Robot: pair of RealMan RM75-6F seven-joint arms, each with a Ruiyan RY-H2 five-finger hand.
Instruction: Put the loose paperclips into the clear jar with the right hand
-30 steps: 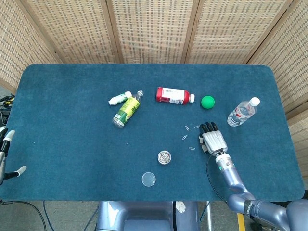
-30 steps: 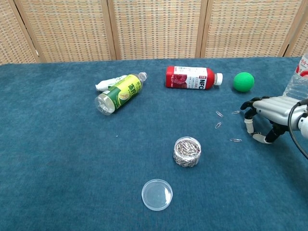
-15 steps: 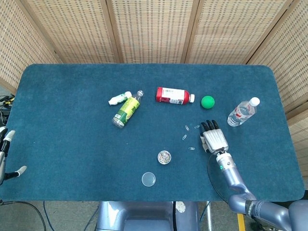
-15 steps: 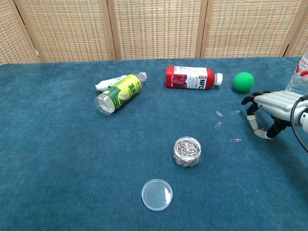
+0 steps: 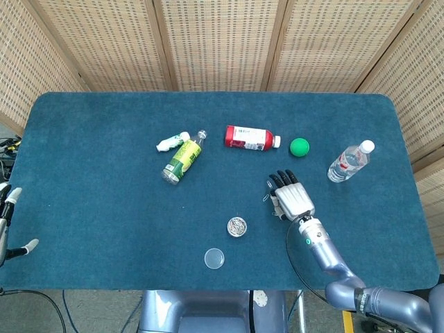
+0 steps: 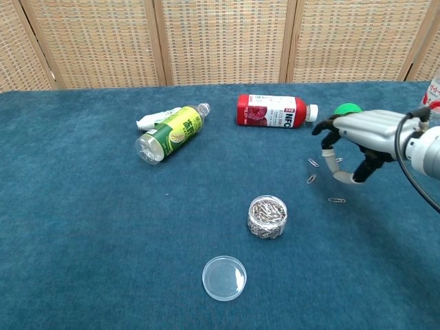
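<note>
The clear jar stands open near the front of the table and holds several paperclips. Its round lid lies flat in front of it. Loose paperclips lie to the jar's right: one by the fingertips, one below it, and one nearer the front. My right hand hovers palm down over them, fingers spread, holding nothing. In the head view it hides some of the clips; two show at its left. My left hand shows at the far left edge, off the table, fingers apart.
A green-labelled bottle lies beside a small white tube. A red juice bottle lies at the middle back. A green ball sits behind the right hand and a water bottle lies to its right.
My right hand has risen off the cloth and moved left, from beside the paperclips to above them. Jar, lid and clips have not moved.
</note>
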